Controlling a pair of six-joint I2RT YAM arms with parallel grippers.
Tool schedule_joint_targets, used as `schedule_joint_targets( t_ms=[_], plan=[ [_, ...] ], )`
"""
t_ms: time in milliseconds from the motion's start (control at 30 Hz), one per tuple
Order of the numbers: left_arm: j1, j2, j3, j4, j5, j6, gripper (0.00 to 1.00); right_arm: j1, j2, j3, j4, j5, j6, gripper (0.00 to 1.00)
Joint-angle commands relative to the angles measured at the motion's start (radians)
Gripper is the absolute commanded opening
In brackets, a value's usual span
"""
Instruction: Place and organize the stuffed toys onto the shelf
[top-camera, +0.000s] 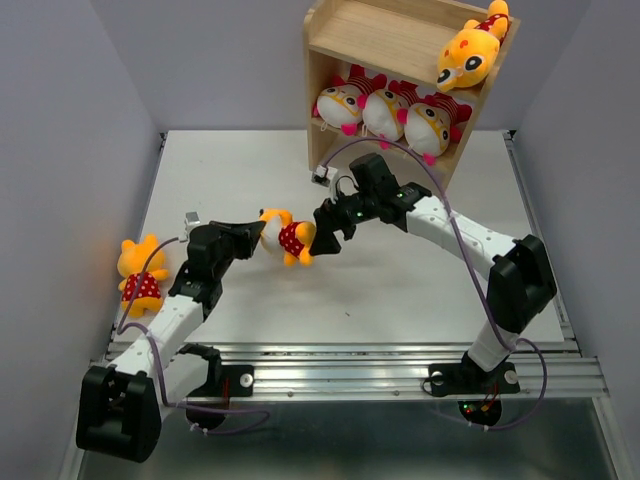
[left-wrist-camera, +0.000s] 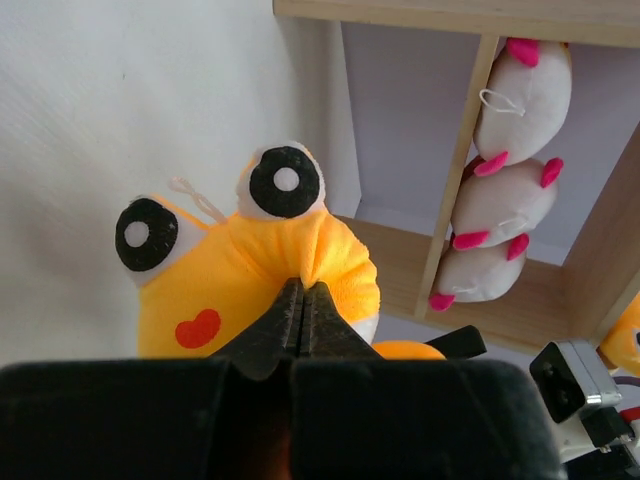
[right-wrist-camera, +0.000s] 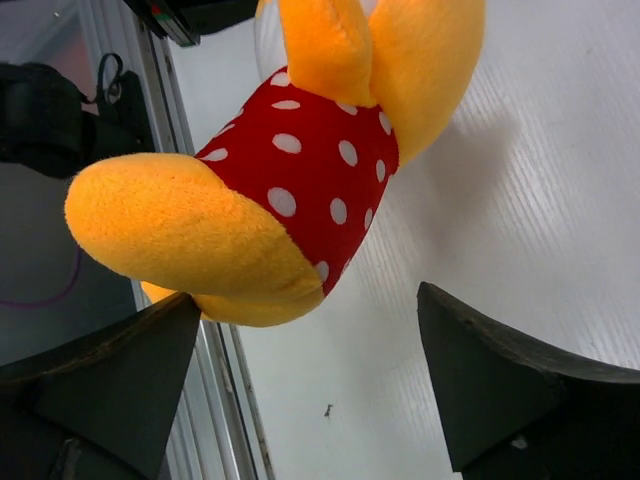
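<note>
My left gripper (top-camera: 256, 237) is shut on the head of an orange-yellow stuffed toy (top-camera: 285, 237) with a red white-dotted body, held above the table; its face shows in the left wrist view (left-wrist-camera: 240, 270). My right gripper (top-camera: 330, 228) is open just right of it, its fingers wide around the toy's feet (right-wrist-camera: 250, 220). The wooden shelf (top-camera: 400, 45) stands at the back; one orange toy (top-camera: 470, 52) lies on its top tier and three striped toys (top-camera: 390, 112) sit in the lower tier. Another orange toy (top-camera: 140, 275) lies at the table's left edge.
A small white camera (top-camera: 322, 174) and its cable are mounted on my right arm. Grey walls close in both sides. A metal rail (top-camera: 350, 365) runs along the table's near edge.
</note>
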Motion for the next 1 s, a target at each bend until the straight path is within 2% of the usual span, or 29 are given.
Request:
schedule_joint_targets(
  t_ms=[0,33,67,100,200,233,300,333,433,467,500,567,633,667,800,867,967],
  plan=[
    [-0.018,-0.071,-0.037,0.014,-0.039,-0.103,0.00,0.008,-0.005,-0.013,0.195,-0.036,0.157,0.88],
    [-0.021,-0.086,-0.039,0.012,-0.039,-0.103,0.00,0.008,0.007,-0.011,0.206,-0.050,0.181,0.73],
    [-0.021,-0.092,-0.040,0.011,-0.039,-0.103,0.00,0.008,0.013,-0.007,0.223,-0.070,0.190,0.65],
    [-0.021,-0.103,-0.044,0.009,-0.039,-0.102,0.00,0.008,0.026,0.007,0.229,-0.114,0.204,0.51],
    [-0.021,-0.109,-0.039,0.020,-0.045,-0.051,0.00,0.008,0.027,0.021,0.255,-0.192,0.204,0.30],
    [-0.021,-0.109,-0.034,0.029,-0.044,-0.028,0.00,0.008,0.026,0.024,0.260,-0.214,0.180,0.19],
    [-0.021,-0.111,-0.018,0.031,-0.041,0.050,0.00,0.008,0.015,0.038,0.238,-0.243,0.108,0.12],
    [-0.021,-0.119,-0.011,0.031,-0.041,0.082,0.00,0.008,0.012,0.045,0.197,-0.236,0.077,0.04],
    [-0.019,-0.143,0.021,0.015,-0.047,0.261,0.00,0.008,-0.008,0.079,0.109,-0.211,-0.084,0.01],
    [-0.019,-0.149,0.028,0.009,-0.045,0.318,0.04,0.008,-0.016,0.081,0.061,-0.207,-0.113,0.01],
    [-0.021,-0.155,0.051,-0.004,-0.038,0.437,0.23,0.008,-0.029,0.085,0.035,-0.200,-0.177,0.01],
    [-0.019,-0.174,0.078,-0.026,-0.018,0.559,0.46,0.008,-0.037,0.103,-0.065,-0.197,-0.249,0.01],
    [-0.019,-0.186,0.111,-0.038,0.054,0.686,0.67,0.008,-0.045,0.116,-0.139,-0.196,-0.367,0.01],
    [-0.021,-0.200,0.131,-0.046,0.098,0.795,0.71,0.008,-0.049,0.119,-0.207,-0.194,-0.401,0.01],
    [-0.019,-0.227,0.179,-0.087,0.207,1.015,0.75,0.008,-0.069,0.136,-0.383,-0.159,-0.634,0.01],
    [-0.021,-0.250,0.194,-0.091,0.269,1.135,0.75,0.008,-0.075,0.146,-0.473,-0.145,-0.702,0.01],
    [-0.019,-0.281,0.206,-0.087,0.408,1.231,0.75,0.008,-0.082,0.165,-0.552,-0.118,-0.793,0.01]
  ],
)
